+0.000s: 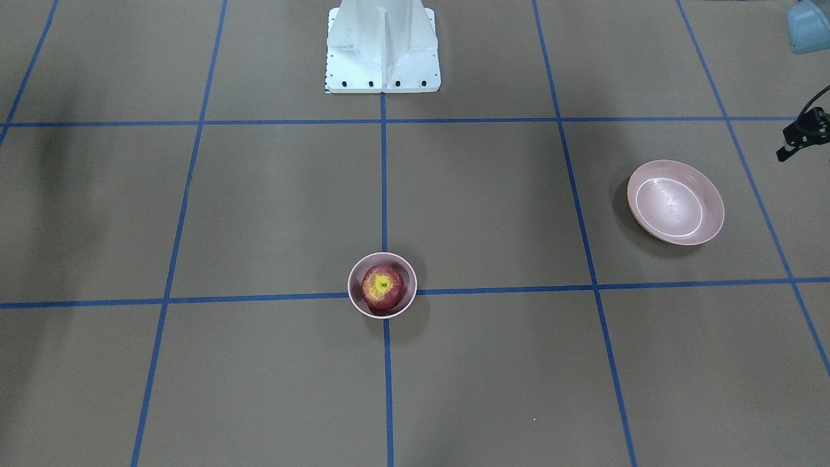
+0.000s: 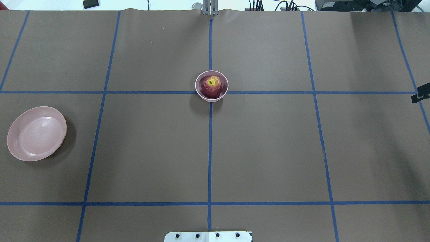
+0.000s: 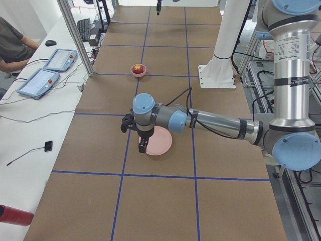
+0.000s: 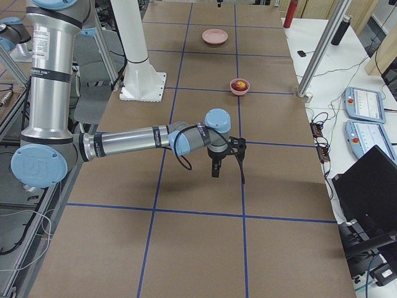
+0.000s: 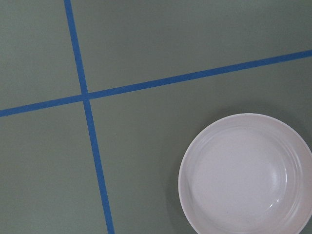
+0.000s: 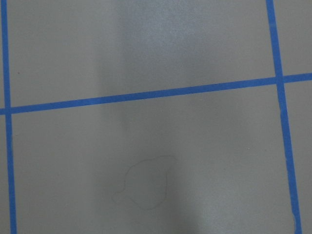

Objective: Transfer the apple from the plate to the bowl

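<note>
The dark red apple [image 1: 382, 286] sits inside the small pink bowl [image 1: 355, 305] at the table's centre line; it also shows in the overhead view [image 2: 211, 86]. The wide pink plate [image 1: 674, 202] lies empty on the robot's left side, and the left wrist view [image 5: 246, 173] shows it empty too. My left gripper [image 3: 136, 140] hangs above the plate's near edge. My right gripper [image 4: 227, 175] hangs over bare table, far from the bowl. Both show clearly only in the side views, and both are open.
The white robot base [image 1: 382, 48] stands at the table's middle edge. Blue tape lines [image 2: 210, 151] divide the brown table. A black piece [image 1: 804, 133] juts in at the front view's right edge, and another black piece [image 2: 421, 94] at the overhead view's right edge. Operator tablets [image 3: 47, 70] lie beside the table.
</note>
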Tool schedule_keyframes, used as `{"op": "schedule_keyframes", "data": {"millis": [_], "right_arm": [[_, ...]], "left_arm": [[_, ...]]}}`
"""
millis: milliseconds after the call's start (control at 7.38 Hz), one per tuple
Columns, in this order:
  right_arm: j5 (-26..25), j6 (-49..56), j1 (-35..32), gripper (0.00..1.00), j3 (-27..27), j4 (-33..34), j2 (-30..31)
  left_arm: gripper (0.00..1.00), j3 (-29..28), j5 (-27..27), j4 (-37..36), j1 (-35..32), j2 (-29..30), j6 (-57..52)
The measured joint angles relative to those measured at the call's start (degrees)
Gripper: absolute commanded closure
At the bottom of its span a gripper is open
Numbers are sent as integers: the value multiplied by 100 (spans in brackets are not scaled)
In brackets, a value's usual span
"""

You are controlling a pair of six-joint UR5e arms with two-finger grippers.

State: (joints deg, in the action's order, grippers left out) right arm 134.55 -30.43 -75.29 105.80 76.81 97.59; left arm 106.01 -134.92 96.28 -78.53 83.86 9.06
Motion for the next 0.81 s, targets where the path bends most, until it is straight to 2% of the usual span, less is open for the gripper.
{"op": "schedule_keyframes", "data": {"millis": [271,813], "right_arm": [[32,226,-136,0,0,86,37],[-53,1343,-238,0,32,1253,-236]], "left_arm": [[2,138,-52,4,-4,-165,38],[2,302,-24,-15,11,-278,166]]}}
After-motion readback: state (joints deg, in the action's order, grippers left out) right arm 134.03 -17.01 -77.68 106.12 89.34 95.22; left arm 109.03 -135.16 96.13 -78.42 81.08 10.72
